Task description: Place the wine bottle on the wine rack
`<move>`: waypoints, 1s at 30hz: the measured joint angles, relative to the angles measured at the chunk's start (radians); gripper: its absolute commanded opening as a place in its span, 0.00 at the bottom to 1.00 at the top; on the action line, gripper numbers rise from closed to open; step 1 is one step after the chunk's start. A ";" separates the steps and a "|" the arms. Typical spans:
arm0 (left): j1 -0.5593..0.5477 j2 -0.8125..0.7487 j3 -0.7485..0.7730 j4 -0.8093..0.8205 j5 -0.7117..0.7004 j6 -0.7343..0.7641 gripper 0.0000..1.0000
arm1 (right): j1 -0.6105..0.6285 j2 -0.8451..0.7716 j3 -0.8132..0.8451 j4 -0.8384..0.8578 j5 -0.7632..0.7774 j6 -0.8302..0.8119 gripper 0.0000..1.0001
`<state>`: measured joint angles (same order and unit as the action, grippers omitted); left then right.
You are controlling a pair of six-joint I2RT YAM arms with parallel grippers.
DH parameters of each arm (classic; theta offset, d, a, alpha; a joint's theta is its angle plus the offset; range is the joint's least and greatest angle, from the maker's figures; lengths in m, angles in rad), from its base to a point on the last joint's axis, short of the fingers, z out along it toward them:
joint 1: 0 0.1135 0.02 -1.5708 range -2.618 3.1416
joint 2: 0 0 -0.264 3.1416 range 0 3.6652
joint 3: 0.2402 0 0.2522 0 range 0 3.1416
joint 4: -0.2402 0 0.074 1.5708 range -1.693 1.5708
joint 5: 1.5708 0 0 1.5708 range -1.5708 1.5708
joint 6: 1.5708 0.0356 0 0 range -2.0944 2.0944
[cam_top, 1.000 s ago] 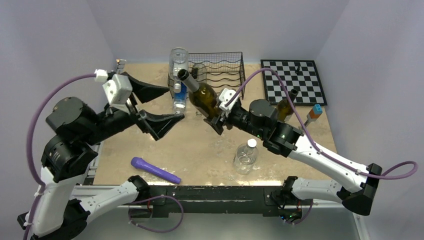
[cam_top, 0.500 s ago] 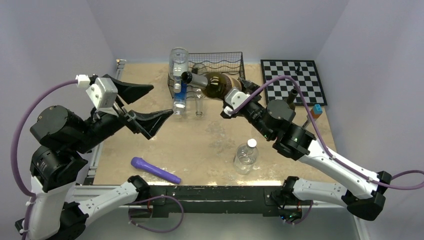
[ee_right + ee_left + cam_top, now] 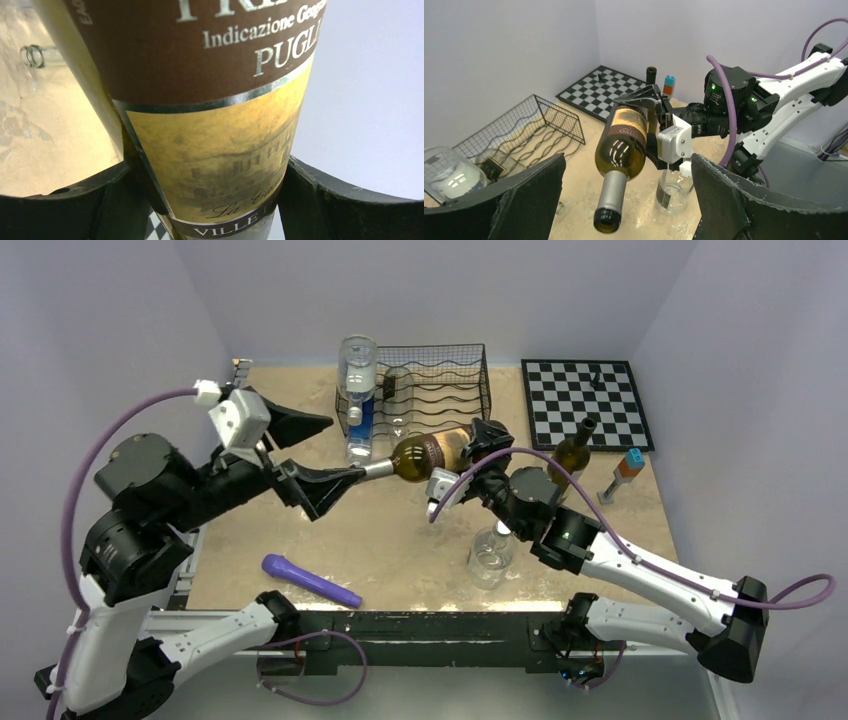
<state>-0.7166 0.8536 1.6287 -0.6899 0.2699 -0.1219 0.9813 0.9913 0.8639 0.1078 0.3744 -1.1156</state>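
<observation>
- Since half a second ago the right arm has drawn the wine bottle (image 3: 428,452) away from the wine rack (image 3: 440,380) toward the near side, and the left arm has swung in toward its neck
- Right claw (image 3: 478,443) is clamped round the bottle's base end, holding it off the table (image 3: 400,530), just in front of the rack
- Bottle lies nearly level, neck pointing leftward from the rack
- Left claw (image 3: 318,453) is spread wide; the left wrist view shows the neck beyond its fingertips (image 3: 519,200), touching neither
- Spare green bottle (image 3: 572,452) stands upright, right of the rack
</observation>
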 measured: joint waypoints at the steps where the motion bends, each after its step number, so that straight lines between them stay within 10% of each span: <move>1: 0.000 0.011 -0.006 -0.002 0.011 -0.001 0.98 | 0.002 0.000 -0.011 0.005 -0.001 -0.018 0.00; 30: 0.000 0.391 0.093 -0.517 0.158 0.145 0.83 | 0.048 -0.019 -0.070 0.102 -0.025 -0.187 0.00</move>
<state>-0.7166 1.2449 1.7214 -1.2064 0.4274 0.0235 1.0298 0.9718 0.7937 0.2096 0.3492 -1.3029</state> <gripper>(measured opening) 0.831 0.786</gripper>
